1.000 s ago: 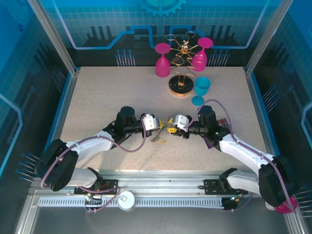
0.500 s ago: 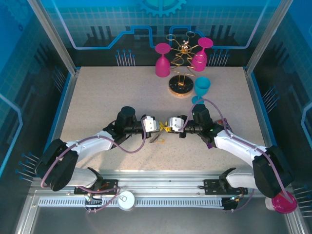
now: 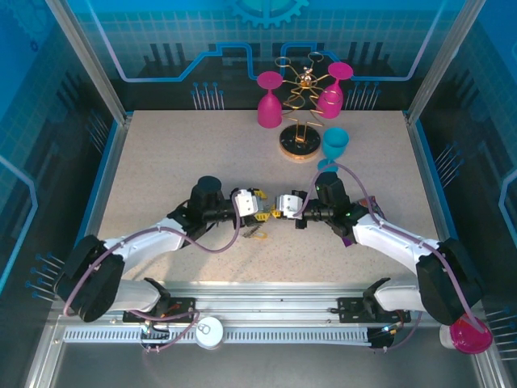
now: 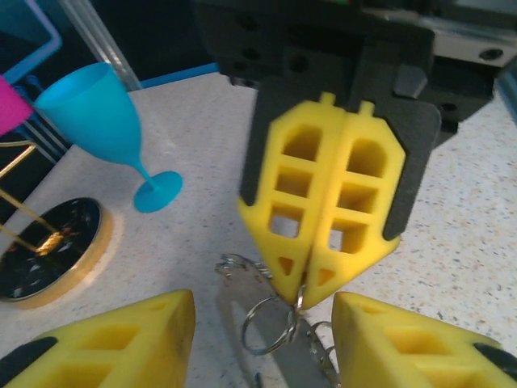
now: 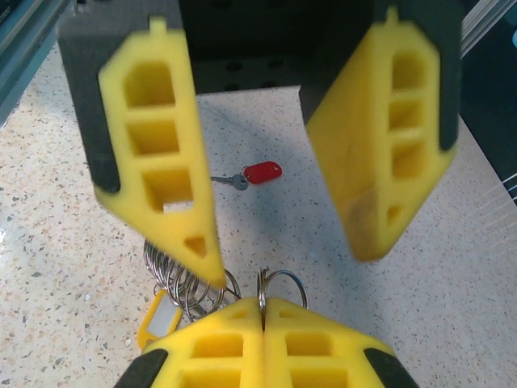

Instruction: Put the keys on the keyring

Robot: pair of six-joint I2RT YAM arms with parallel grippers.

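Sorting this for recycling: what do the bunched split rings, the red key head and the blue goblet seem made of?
The split rings look like metal, probably steel: thin silvery wire with bright glints. The key head seems plastic: uniform glossy red, rounded. The blue goblet is probably plastic too: even cyan, soft sheen.

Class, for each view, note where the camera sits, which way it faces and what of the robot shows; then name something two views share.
Top external: above and behind the bases, looking down on the table; both arms, left gripper facing right gripper.
Left wrist: on the left arm, facing the shut right gripper; own open fingers at bottom.
Right wrist: on the right arm, facing the open left gripper; own shut fingers below.
Shared: both wrist views show the metal ring the right gripper pinches.
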